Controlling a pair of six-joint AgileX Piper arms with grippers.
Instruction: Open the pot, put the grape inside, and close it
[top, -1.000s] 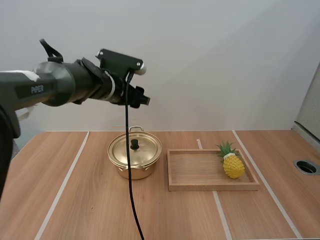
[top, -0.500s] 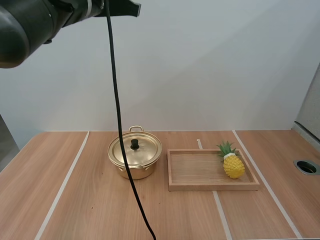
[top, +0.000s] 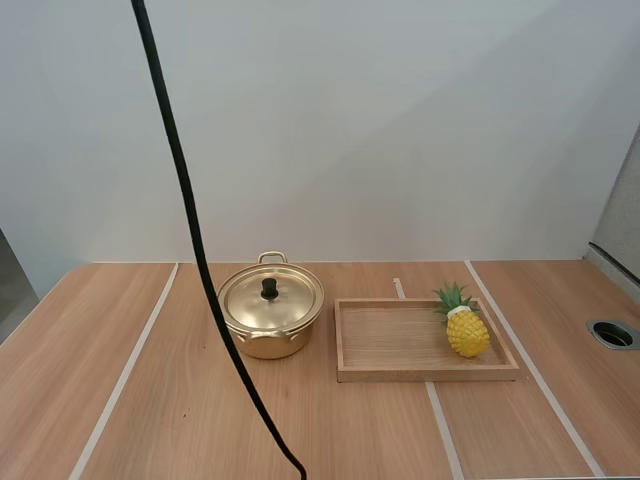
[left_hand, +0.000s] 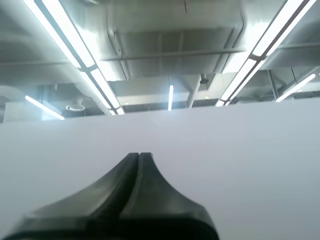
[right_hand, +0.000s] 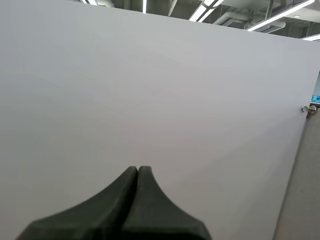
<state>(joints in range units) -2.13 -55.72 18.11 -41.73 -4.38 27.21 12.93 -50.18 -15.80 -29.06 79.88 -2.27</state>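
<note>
Pot: gold, on counter, just left of wooden tray, not touching it; lid on.
Pineapple: lies in tray, right end.
Left hand: clenched, fingers pressed together, grasping nothing.
Right hand: likewise clenched, empty.
</note>
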